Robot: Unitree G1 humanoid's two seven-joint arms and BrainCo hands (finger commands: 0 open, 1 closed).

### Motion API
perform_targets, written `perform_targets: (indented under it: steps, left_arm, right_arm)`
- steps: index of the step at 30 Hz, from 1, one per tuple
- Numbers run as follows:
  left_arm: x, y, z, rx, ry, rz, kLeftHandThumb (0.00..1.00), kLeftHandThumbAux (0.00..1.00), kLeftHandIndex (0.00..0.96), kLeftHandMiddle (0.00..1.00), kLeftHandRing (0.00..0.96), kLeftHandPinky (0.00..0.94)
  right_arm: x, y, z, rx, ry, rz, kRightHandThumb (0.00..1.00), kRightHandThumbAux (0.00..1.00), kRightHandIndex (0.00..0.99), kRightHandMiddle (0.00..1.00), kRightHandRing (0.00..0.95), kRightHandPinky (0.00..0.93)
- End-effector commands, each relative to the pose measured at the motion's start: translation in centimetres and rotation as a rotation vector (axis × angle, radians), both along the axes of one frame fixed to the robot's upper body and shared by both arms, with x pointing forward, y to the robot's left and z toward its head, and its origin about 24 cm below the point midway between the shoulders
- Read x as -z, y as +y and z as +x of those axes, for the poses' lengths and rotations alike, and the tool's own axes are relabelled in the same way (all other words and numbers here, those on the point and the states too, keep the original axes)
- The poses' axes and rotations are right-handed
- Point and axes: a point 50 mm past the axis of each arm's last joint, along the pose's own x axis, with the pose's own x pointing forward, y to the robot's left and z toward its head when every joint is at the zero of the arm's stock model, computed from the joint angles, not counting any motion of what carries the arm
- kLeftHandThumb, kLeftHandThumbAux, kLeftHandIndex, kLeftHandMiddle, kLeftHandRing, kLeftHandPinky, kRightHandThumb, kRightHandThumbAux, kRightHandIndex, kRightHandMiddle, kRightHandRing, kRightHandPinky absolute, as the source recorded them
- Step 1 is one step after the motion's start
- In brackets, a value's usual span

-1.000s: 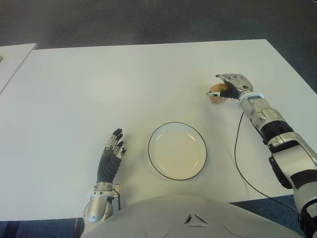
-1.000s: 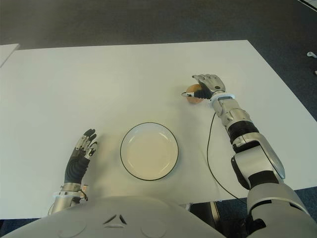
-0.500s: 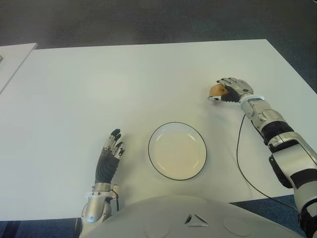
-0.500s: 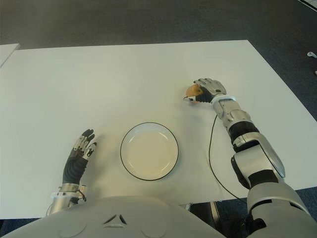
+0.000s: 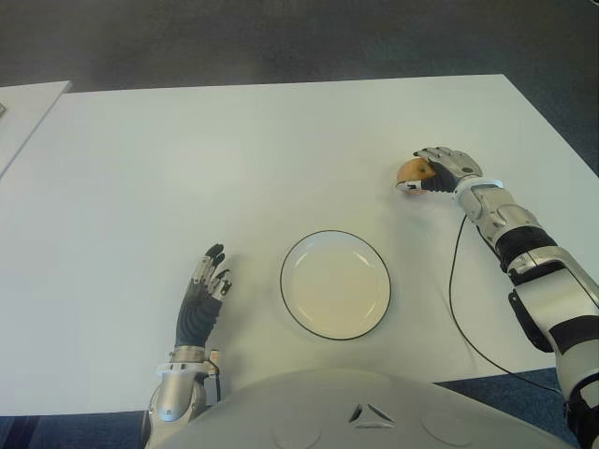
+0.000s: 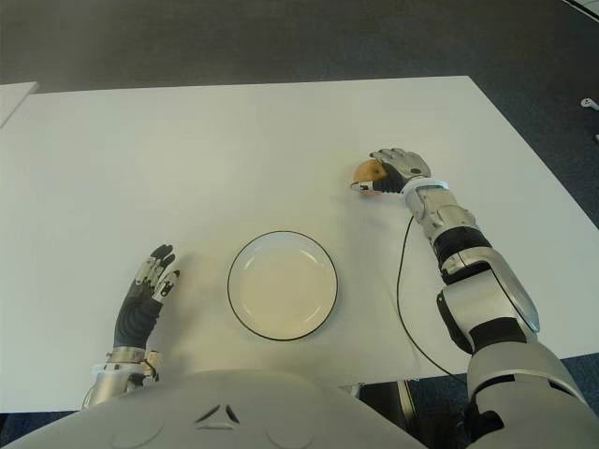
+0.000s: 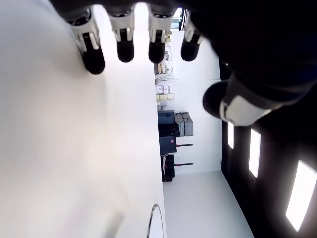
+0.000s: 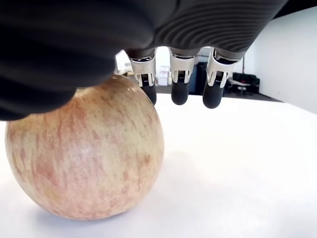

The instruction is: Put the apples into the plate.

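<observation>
A white table (image 5: 234, 159) fills most of the scene, with dark carpet (image 5: 281, 37) beyond its far edge. A second pale surface (image 5: 19, 112) juts in at the far left.

A round white plate (image 5: 335, 284) with a thin dark rim sits near the front of the table, close to the robot's body, and nothing lies in it.

The apple (image 5: 410, 171), yellow-brown with reddish streaks, is well apart from the plate, farther back and to the right of it. The right hand (image 5: 438, 170) is at the apple, its palm arched over the fruit and its fingers (image 8: 179, 84) curled down past the far side. In the right wrist view the apple (image 8: 84, 153) sits under the palm with its underside on the white tabletop. One fingertip comes close against its top; whether the hand truly clamps it cannot be told.

A thin dark cable (image 5: 455, 281) trails from the right forearm across the table toward the front edge.

The left hand (image 5: 201, 304) shows to the left of the plate, fingers (image 7: 125, 42) straight, slightly spread and holding nothing.
</observation>
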Motion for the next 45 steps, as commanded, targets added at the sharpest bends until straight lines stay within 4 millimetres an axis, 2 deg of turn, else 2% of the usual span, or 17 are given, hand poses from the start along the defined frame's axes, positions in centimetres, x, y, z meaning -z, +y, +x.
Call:
perform_targets:
  steps: [1, 13, 31, 45]
  left_arm:
    - [0.4, 0.1, -0.5, 0.019, 0.034, 0.007, 0.049, 0.49, 0.003, 0.001, 0.0, 0.0]
    - [0.4, 0.2, -0.6, 0.014, 0.033, 0.003, 0.05, 0.501, 0.004, 0.003, 0.0, 0.0]
    - [0.2, 0.0, -1.1, 0.011, 0.021, -0.004, 0.059, 0.496, 0.011, 0.014, 0.0, 0.0]
    - [-0.2, -0.1, -1.9, 0.004, 0.023, 0.012, 0.058, 0.499, 0.009, 0.001, 0.0, 0.0]
  right_arm:
    - [1.4, -0.3, -0.8, 0.022, 0.063, 0.0, 0.226, 0.182, 0.0, 0.0, 0.0, 0.0]
    - [2.4, -0.3, -1.2, 0.027, 0.071, 0.023, 0.217, 0.178, 0.0, 0.0, 0.0, 0.0]
    - [5.0, 2.1, -1.8, 0.04, 0.067, 0.081, 0.234, 0.153, 0.0, 0.0, 0.0, 0.0]
    - [5.8, 2.4, -2.4, 0.051, 0.038, 0.138, 0.281, 0.196, 0.0, 0.0, 0.0, 0.0]
